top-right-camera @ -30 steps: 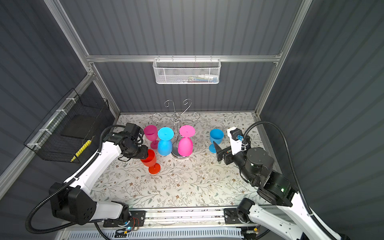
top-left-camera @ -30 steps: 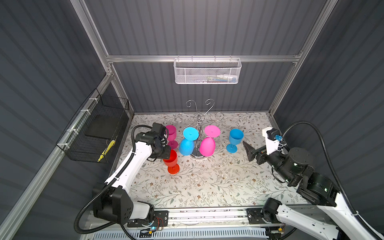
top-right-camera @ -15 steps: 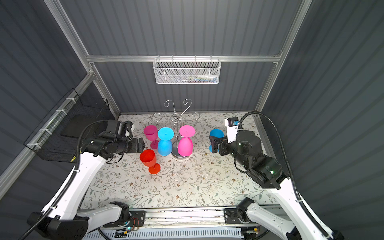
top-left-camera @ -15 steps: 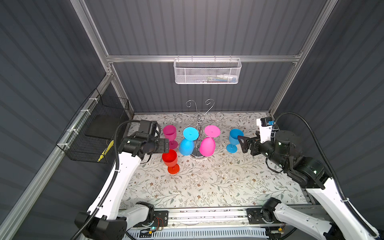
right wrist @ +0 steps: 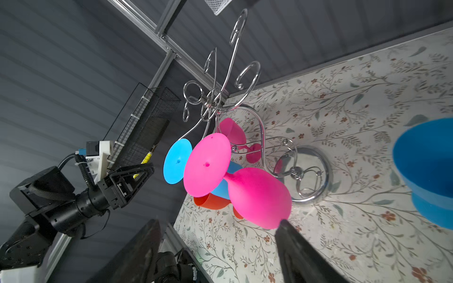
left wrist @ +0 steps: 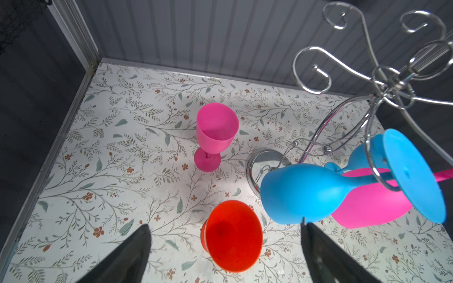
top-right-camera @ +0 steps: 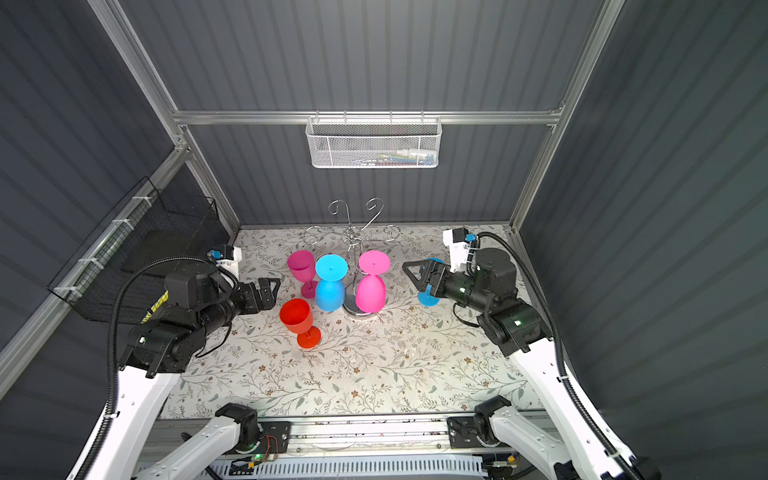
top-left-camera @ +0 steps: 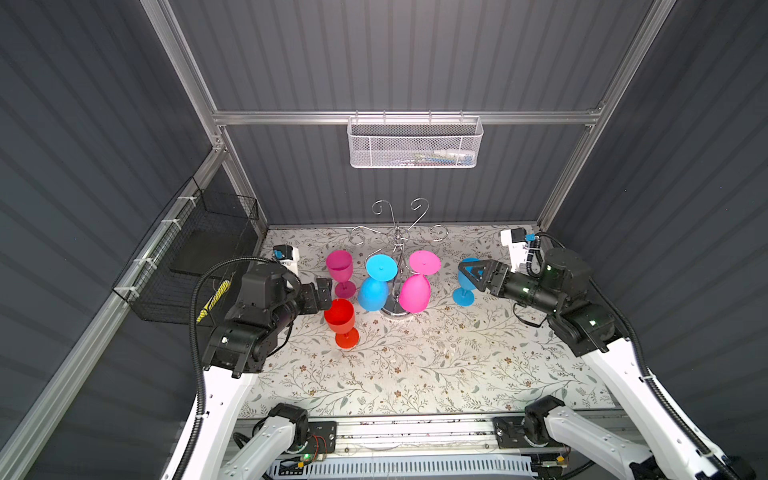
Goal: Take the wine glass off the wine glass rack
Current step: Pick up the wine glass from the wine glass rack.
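The chrome wine glass rack (top-left-camera: 398, 237) stands at the back middle of the floral table. Two wine glasses hang upside down from it: a cyan one (top-left-camera: 373, 293) and a pink one (top-left-camera: 414, 293). My left gripper (top-left-camera: 324, 294) is open, well above the rim of a red glass (left wrist: 232, 236) that stands free on the table. In the left wrist view the cyan glass (left wrist: 301, 193) is close to one fingertip. My right gripper (right wrist: 219, 220) is open with nothing between its fingers. One of its fingertips is close to the bowl of the pink glass (right wrist: 259, 196).
A magenta glass (top-left-camera: 340, 269) stands upright left of the rack. A blue glass (top-left-camera: 466, 286) stands right of it, partly behind my right gripper's finger. A black wire basket (top-left-camera: 199, 257) hangs on the left wall, a white mesh basket (top-left-camera: 413, 143) on the back wall.
The left gripper opened wider and rose. The right arm swung in toward the rack, past the blue glass, and its jaws narrowed somewhat.
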Robot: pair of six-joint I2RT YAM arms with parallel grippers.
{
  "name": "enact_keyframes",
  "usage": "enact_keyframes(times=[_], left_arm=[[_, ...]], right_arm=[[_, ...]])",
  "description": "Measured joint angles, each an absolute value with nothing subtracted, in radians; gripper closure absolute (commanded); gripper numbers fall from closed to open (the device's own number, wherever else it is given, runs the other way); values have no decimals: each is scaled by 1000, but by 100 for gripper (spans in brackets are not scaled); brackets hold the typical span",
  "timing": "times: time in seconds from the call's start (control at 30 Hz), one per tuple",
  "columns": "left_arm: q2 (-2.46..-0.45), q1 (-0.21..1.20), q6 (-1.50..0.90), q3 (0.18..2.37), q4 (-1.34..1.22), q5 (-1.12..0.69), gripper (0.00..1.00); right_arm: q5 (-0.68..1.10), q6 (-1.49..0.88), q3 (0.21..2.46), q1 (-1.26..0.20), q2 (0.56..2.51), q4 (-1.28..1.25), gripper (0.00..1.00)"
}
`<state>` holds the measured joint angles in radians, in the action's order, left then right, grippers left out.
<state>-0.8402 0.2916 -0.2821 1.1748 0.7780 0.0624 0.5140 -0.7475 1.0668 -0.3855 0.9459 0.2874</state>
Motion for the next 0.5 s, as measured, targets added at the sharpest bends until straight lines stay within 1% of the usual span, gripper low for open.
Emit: enact_keyframes(times=[0.03,0.2,0.27,0.37,0.5], left_arm=[[-830,292,-284,1168,763,59,1],[-781,292,-300,1132,688,48,1],[-776,292,-304,1124,675,47,1],[-776,292,-311,1119,664,45,1],[-779,292,-316,1117,657,40,1]], right_arm=[[532,-772,1058,-385,953,268,34],[607,-933,996,-384,984,118,56],[628,-992,960,-384,999,51,61],[648,-1064,918,-384,1025,-20,63],[667,-1116,908,-384,1058,-65,60]])
